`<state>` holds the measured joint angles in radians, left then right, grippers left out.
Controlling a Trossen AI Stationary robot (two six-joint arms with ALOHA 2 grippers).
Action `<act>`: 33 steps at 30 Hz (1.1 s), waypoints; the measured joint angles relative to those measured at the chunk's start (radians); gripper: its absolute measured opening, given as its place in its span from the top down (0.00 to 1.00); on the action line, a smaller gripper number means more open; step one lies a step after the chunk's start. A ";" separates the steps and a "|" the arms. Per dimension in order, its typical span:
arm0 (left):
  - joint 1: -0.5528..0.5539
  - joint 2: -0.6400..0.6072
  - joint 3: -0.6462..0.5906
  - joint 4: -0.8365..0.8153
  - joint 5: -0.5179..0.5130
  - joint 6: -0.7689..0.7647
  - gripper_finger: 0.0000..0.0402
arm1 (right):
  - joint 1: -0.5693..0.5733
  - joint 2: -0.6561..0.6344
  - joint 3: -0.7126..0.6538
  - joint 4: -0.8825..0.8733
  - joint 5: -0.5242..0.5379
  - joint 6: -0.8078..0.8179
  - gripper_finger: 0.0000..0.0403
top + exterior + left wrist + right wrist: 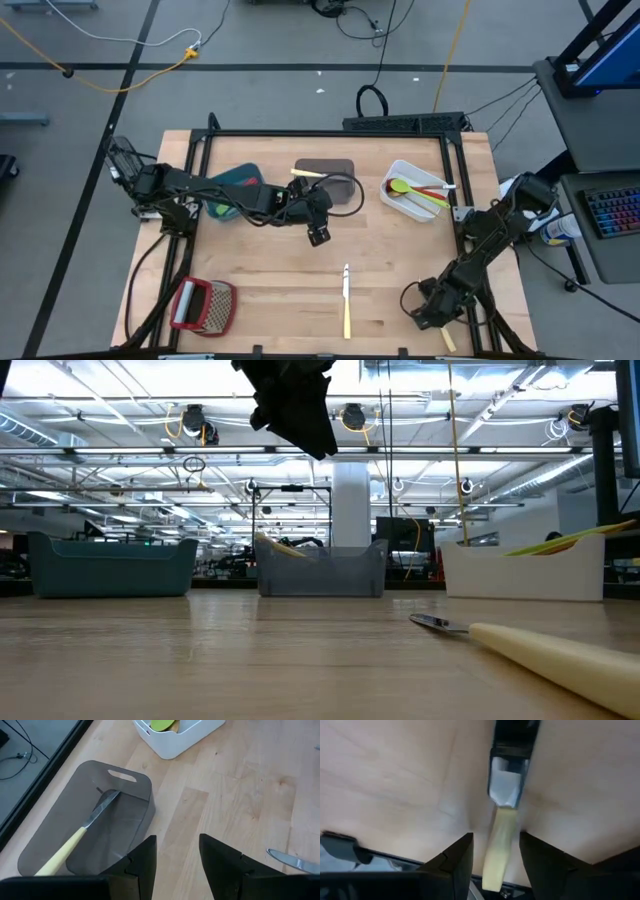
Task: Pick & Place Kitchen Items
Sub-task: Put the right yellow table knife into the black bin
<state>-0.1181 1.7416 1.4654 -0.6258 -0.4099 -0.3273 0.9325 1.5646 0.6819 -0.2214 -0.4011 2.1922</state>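
Over the table's middle, just in front of the grey bin holding a cream-handled knife, the left gripper hangs with fingers apart and empty. Another cream-handled knife lies near the front edge. Right gripper, fingers spread, straddles a third knife at the front right corner.

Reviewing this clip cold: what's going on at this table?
Utensils are being sorted into bins. The left gripper hangs open and empty over mid-table, just in front of the grey bin, where a cream-handled knife lies. A second knife lies loose on the table. The right gripper sits low at the front right edge, open over a cream utensil.
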 joint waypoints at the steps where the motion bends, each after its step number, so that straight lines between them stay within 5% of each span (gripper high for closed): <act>1: 0.000 0.000 0.000 0.000 0.000 0.000 0.62 | 0.000 0.011 0.000 -0.010 -0.010 -0.011 0.62; 12: 0.000 0.000 0.000 0.001 0.000 -0.001 0.62 | -0.004 0.033 -0.004 -0.061 -0.029 -0.101 0.89; 19: 0.000 0.000 0.000 0.002 0.000 0.008 0.62 | -0.056 -0.027 -0.008 -0.056 0.019 -0.229 0.90; 26: 0.000 0.000 0.000 -0.002 0.000 0.015 0.62 | -0.169 -0.145 -0.009 -0.079 0.284 -0.476 0.89; 33: -0.001 -0.007 0.000 -0.048 0.000 0.114 0.62 | -0.304 -0.244 -0.010 -0.087 0.374 -0.820 0.89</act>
<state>-0.1187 1.7342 1.4654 -0.6737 -0.4098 -0.2135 0.6287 1.3206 0.6724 -0.3080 -0.0270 1.3717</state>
